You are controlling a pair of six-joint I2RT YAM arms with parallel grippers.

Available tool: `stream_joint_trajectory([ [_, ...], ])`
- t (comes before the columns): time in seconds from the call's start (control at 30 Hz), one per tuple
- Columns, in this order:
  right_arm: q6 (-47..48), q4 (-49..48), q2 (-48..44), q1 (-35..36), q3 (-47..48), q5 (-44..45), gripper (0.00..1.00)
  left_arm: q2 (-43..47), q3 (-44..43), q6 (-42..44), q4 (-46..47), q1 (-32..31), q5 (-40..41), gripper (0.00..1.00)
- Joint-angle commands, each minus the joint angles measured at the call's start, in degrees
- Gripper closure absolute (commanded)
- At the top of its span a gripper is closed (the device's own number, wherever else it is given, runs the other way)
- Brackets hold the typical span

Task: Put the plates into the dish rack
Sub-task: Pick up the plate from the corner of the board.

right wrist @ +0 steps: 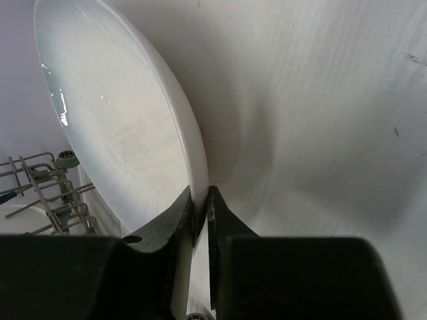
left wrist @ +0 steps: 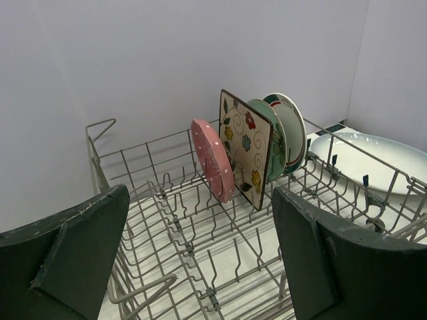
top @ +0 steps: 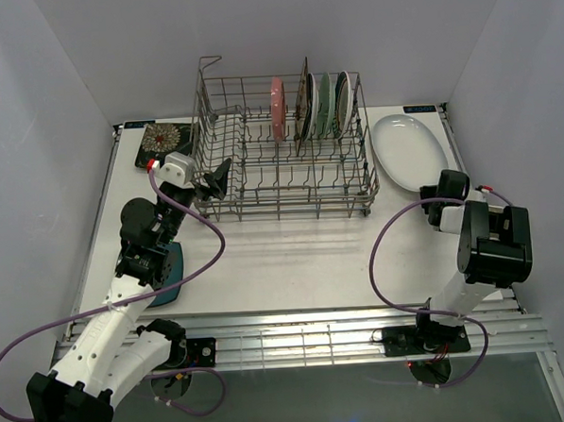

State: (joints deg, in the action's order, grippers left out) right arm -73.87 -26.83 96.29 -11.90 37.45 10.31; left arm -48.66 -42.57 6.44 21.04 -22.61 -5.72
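Pinched between the closed fingers of the right gripper (right wrist: 200,199): rim of large white oval plate (top: 408,150), just right of dish rack (top: 291,203). Upright in rack: cream floral square (top: 304,106), green-rimmed round (top: 344,99), mint plate (top: 324,103), pink dotted plate (top: 278,107). On table, left: black floral square (top: 165,141), dark teal plate (top: 169,269). At rack's left end: left gripper (top: 216,181), spread wide, holding nothing.

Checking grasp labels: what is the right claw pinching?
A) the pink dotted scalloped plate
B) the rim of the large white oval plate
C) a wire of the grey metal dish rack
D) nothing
B: the right wrist view shows the right claw closed tightly on the rim of the large white oval plate.
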Motion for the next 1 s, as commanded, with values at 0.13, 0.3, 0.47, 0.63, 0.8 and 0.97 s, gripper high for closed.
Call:
stream_joint_trajectory([
  [0.13,3.46,3.09,-9.01,0.47,1.13,7.79,0.92,1.55,0.64,-0.2,0.14,0.02,-1.49,0.02],
  [0.3,4.96,8.89,-14.27,1.09,1.84,11.13,0.92,1.73,0.64,-0.2,-0.03,0.11,-2.1,0.02],
  [0.47,7.5,13.37,-19.9,1.62,2.01,15.0,0.92,1.99,0.73,-0.11,-0.12,0.02,-3.94,0.02],
  [0.63,9.44,18.2,-25.79,2.58,1.66,17.64,0.92,0.94,-0.15,-0.37,-0.73,0.11,-7.02,0.02],
  [0.8,12.51,22.52,-32.37,3.02,1.75,18.96,0.92,0.68,-0.41,-0.55,-1.35,-0.06,-12.38,0.02],
  [0.97,17.08,29.27,-37.48,3.46,5.17,19.84,0.92,0.33,-0.59,0.24,-1.79,-0.15,-20.9,0.02],
])
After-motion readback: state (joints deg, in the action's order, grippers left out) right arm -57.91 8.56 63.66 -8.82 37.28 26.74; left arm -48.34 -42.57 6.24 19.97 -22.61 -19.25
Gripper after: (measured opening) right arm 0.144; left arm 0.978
